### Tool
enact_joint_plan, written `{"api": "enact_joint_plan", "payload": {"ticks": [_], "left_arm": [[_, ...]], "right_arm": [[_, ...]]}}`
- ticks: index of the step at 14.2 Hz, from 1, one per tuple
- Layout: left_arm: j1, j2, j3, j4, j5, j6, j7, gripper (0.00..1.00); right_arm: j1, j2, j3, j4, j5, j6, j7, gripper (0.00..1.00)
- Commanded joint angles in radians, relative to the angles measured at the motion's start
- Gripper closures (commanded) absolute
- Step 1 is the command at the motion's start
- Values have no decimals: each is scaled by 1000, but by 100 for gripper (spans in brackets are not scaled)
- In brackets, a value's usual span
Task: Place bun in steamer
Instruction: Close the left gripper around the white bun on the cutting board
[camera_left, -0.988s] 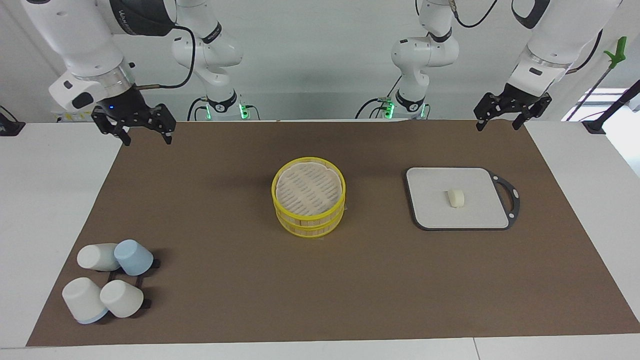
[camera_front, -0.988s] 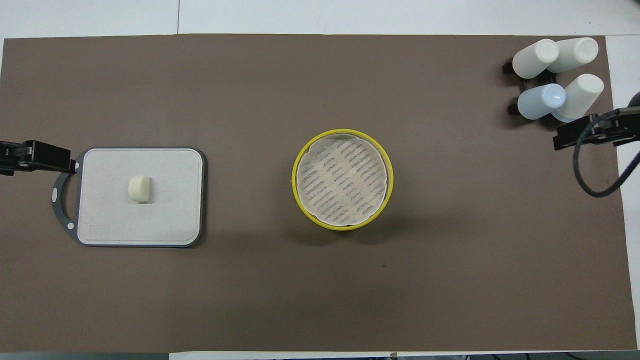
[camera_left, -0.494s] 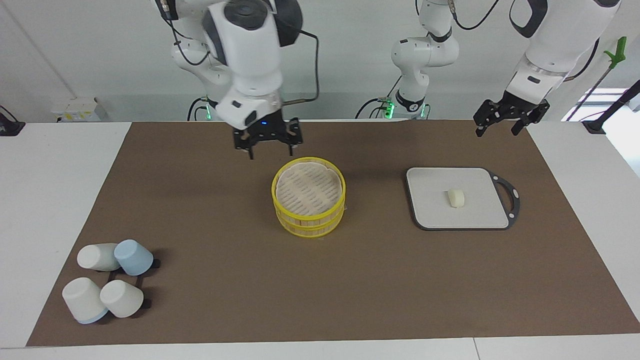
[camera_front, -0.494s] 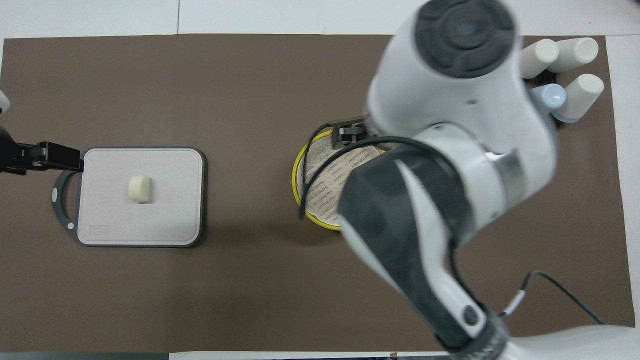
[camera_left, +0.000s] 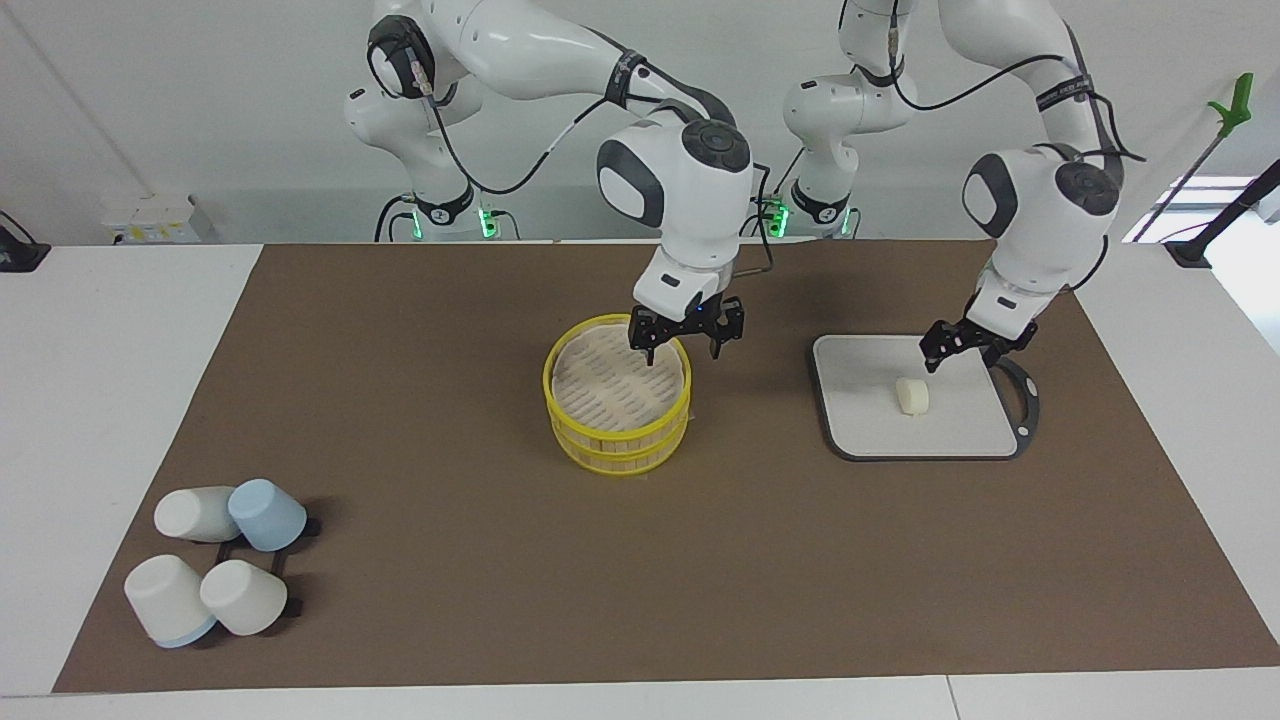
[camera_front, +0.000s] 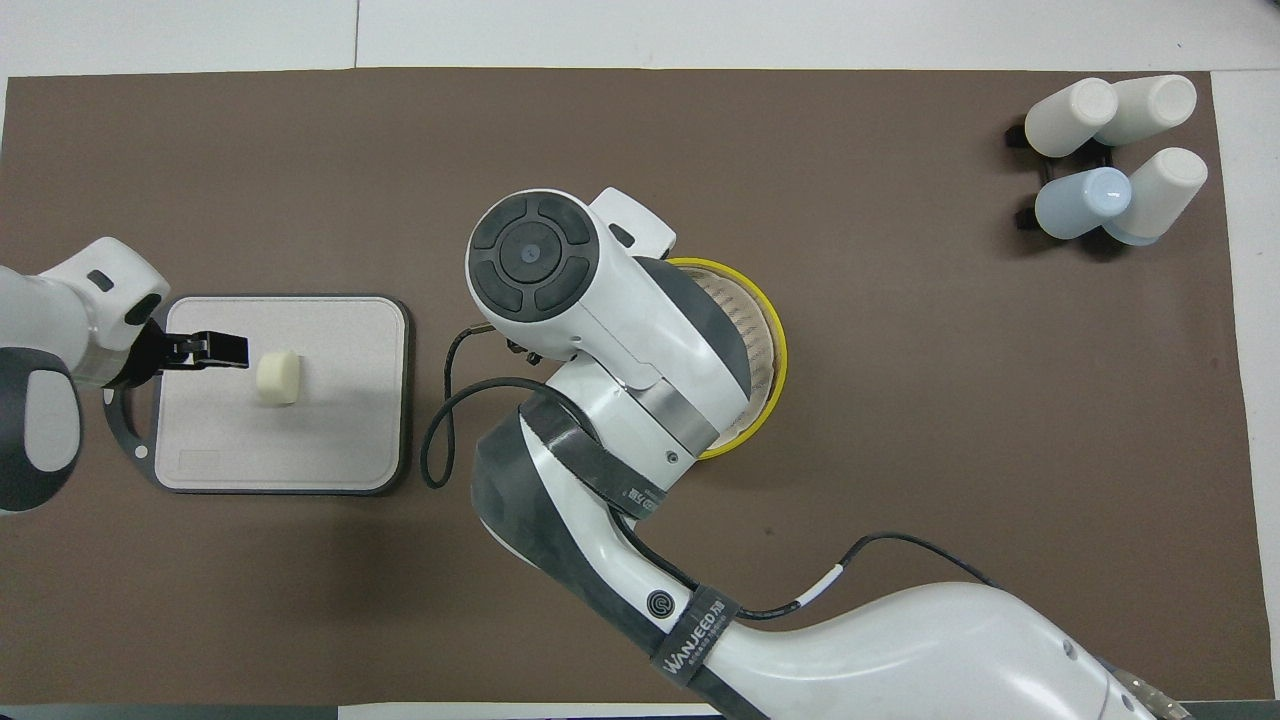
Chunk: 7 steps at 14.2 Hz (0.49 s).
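At centre right of the facing view, the small cream-white bun (camera_left: 912, 395) lies on the flat grey board (camera_left: 860, 420), under the left gripper (camera_left: 962, 347), fingers spread and empty. The right gripper (camera_left: 686, 336), also spread, hangs over the lidded yellow-rimmed bamboo steamer (camera_left: 617, 395) at frame centre; a skewed pinch could roll the bun away.

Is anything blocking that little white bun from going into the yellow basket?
Yes: the steamer has its lid on. The right claw is open over its rim. The bun lies on the grey board, left claw open beside it.
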Motion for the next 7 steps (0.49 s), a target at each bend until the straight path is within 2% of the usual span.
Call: {"api": "enact_joint_plan", "payload": {"ticks": [1,4,7], "left_arm": [[-8,12,-3,-53,10,79,2,0],[-19,34,-3,-104,10,179,0,0],[-26,49,-4,-113,10,199,-1,0]], "right_arm": [[-13,-68,2,-154,-13,99,17,0],[-6,-95,3,-231,-12,174,23,0],[0,-94,3,-242,-5,182,29,2]]}}
